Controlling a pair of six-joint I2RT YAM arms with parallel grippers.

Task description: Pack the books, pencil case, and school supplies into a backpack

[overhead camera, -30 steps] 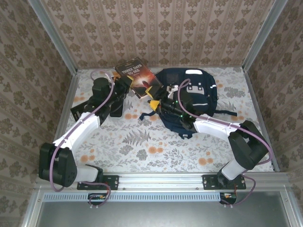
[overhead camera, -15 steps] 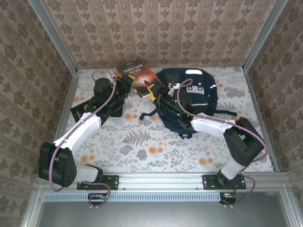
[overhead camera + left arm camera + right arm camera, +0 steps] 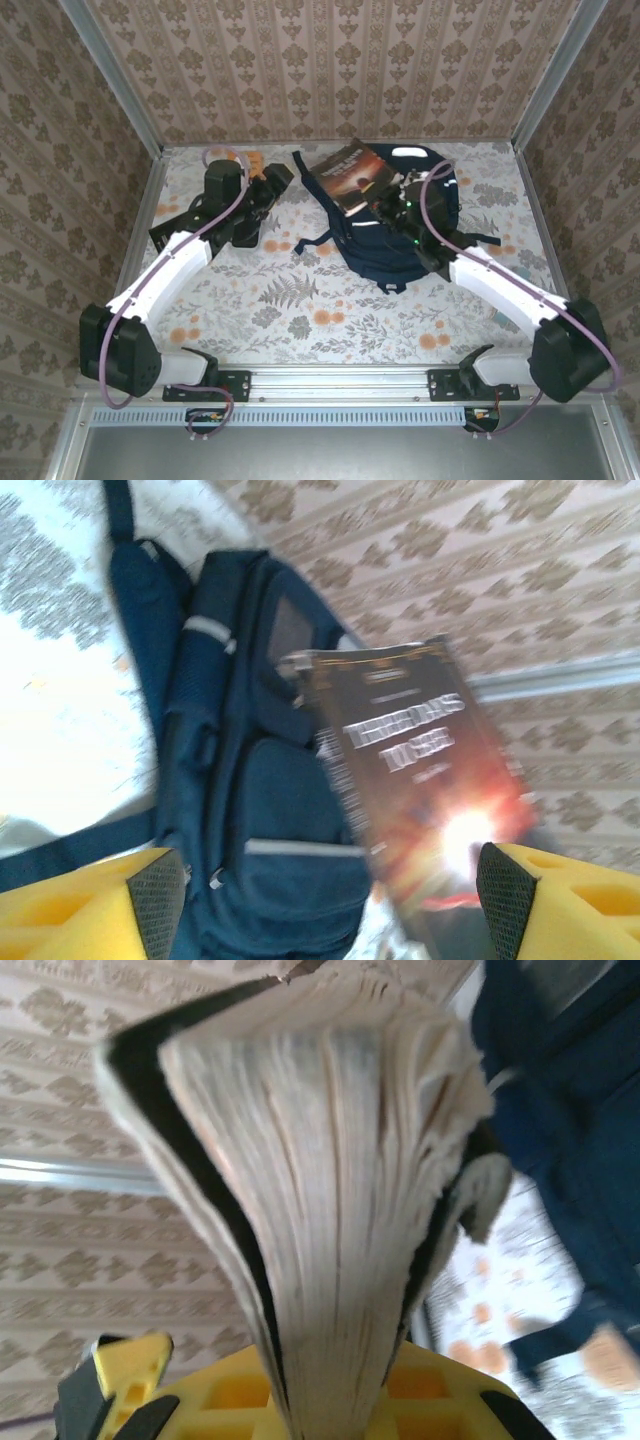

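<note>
We see the floral-patterned table [image 3: 300,300] w/ the large navy-blue fabric backpack [image 3: 400,235] lying flat near its far edge, right of centre. Its pale patches face the far edge & its dark straps trail toward the table's middle. Over the backpack's far-left corner is the dark brown paperback book [image 3: 350,175] w/ reddish cover pic & pale title, lifted clear, tilted, cover up. The right gripper [image 3: 385,200] holds it. In the right wrist view we see its yellow pads [image 3: 440,1390] clamped on the fanned pages. The left gripper [image 3: 278,178] hangs near the far edge, left of the book & not touching it, fingers spread wide w/ nothing between them.
</note>
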